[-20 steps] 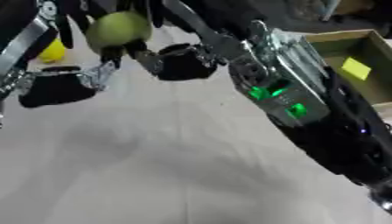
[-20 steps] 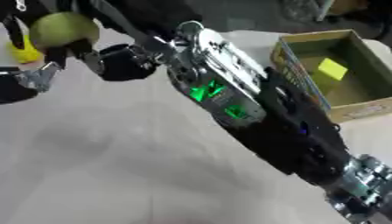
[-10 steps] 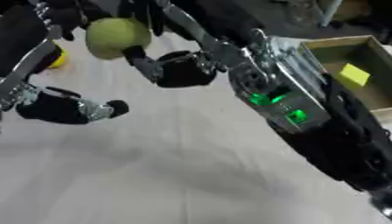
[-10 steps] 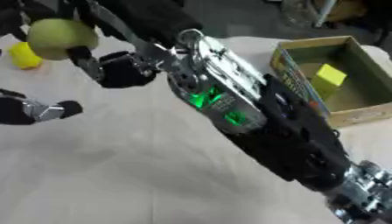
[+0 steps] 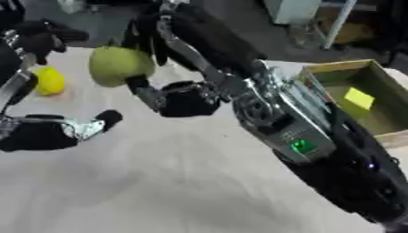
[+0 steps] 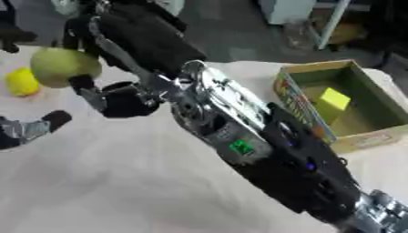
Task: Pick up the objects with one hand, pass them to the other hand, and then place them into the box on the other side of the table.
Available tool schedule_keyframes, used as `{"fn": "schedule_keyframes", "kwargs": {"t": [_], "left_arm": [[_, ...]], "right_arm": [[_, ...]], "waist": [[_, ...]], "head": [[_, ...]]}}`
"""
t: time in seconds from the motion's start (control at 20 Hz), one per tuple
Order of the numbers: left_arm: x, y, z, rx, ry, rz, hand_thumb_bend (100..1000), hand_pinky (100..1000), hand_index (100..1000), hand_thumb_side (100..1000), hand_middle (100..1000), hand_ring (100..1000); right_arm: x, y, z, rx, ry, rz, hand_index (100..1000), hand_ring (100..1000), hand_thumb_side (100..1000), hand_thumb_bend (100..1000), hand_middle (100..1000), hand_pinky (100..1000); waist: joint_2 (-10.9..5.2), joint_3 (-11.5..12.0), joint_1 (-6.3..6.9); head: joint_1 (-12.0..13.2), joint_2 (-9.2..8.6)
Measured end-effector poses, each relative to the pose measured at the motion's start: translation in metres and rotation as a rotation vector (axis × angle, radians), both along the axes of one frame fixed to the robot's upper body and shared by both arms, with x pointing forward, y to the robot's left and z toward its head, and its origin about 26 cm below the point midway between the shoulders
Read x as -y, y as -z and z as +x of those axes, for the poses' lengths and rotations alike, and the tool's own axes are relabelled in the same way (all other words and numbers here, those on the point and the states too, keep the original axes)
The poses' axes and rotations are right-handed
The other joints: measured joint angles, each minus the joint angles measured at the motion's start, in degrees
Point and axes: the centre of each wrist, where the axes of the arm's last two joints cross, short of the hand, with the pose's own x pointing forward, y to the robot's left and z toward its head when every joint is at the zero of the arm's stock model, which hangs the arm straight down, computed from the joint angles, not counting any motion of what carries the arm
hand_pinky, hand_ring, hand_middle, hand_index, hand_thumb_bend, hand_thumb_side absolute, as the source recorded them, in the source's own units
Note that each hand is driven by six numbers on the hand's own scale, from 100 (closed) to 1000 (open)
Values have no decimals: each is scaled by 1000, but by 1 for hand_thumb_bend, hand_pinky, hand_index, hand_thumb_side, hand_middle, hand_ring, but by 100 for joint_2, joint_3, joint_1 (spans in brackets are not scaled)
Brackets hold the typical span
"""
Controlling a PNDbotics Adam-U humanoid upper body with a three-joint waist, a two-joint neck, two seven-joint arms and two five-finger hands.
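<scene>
Right hand [image 5: 171, 88] curled round green ball [image 5: 119, 66], left hand [image 5: 48, 132] empty, fingers relaxed; handover done, we carry ball to box [image 6: 307, 111] at right.

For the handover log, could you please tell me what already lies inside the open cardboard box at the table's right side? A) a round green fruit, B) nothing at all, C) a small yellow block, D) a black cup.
C: a small yellow block lies on the floor of the open cardboard box, while the round green fruit is held in the right hand.

A pale table [image 5: 183, 182] fills the foreground, with a dark floor [image 6: 231, 36] and blurred furniture beyond it.
</scene>
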Motion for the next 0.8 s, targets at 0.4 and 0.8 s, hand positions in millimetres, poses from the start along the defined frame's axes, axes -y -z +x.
{"fn": "schedule_keyframes", "kwargs": {"t": [0.4, 0.8], "left_arm": [[-68, 7, -11, 129, -223, -328, 327, 512, 829, 523, 715, 644], [-98, 13, -11, 194, -304, -514, 312, 509, 828, 514, 719, 649]], "right_arm": [[44, 7, 11, -22, 115, 77, 541, 423, 100, 100, 425, 100], [121, 13, 16, -16, 351, 202, 532, 418, 100, 100, 423, 100]], "waist": [[0, 3, 0], [3, -1, 0]], "head": [[-201, 175], [-467, 307]]}}
